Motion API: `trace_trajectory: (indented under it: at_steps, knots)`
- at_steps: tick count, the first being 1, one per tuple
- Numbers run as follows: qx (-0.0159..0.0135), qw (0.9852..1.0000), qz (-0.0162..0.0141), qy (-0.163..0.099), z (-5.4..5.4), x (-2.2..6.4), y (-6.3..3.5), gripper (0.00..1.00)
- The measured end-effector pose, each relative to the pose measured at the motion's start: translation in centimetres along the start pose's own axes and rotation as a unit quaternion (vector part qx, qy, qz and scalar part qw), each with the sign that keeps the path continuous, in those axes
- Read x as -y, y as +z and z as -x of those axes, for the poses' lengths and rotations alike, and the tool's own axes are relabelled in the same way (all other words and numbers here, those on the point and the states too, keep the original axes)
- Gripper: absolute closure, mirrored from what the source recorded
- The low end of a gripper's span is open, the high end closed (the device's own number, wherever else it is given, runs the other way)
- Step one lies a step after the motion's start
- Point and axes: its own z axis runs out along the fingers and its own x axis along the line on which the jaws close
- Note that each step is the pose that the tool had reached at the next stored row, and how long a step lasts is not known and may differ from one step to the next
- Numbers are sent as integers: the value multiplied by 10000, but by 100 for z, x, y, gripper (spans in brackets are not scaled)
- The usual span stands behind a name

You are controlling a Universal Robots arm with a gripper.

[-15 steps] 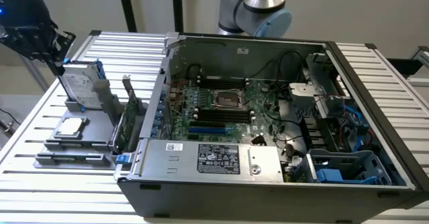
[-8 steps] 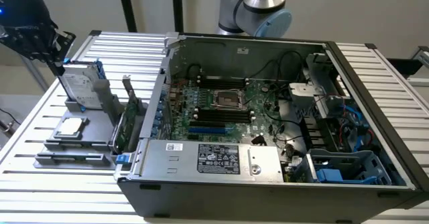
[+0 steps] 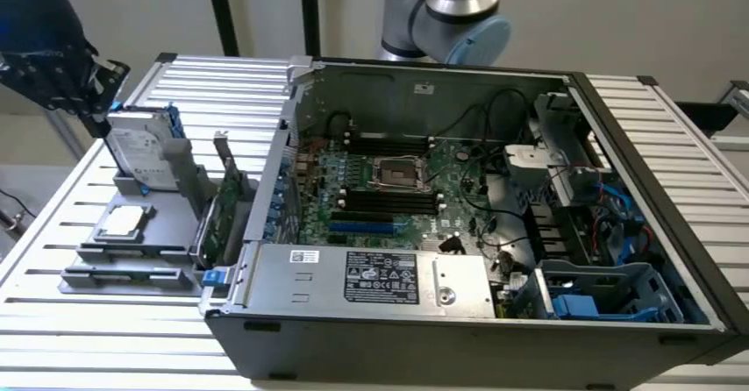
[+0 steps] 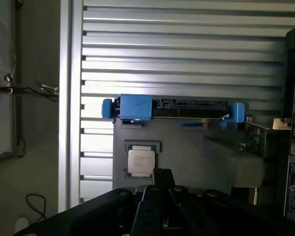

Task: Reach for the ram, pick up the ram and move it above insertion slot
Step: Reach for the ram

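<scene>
On the ribbed aluminium table (image 3: 70, 321), the black gripper (image 3: 56, 68) hangs upper left above the grey parts tray (image 3: 170, 233), jaws seemingly together and empty; the thin green ram, presumably there, is indistinct, the long black insertion slot (image 3: 387, 200) mid-frame, so reach slowly, jaws opened squarely.

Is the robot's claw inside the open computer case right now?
No, the claw hangs outside the computer case, off to the exterior view's left, near the grey tray of parts.
</scene>
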Motion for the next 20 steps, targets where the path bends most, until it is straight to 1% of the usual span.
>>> trace_trajectory:
  at_steps: [5, 8, 13, 18, 20]
  knots:
    - [-1, 10000, 0, 0, 45, 222, -4, 89]
    - [-2, 10000, -1, 0, 80, 341, -5, 89]
    - [-2, 10000, -5, 0, 151, 508, -2, 89]
    - [-3, 10000, -18, 0, 213, 662, 2, 89]
    - [-3, 10000, -23, 0, 223, 739, 7, 89]
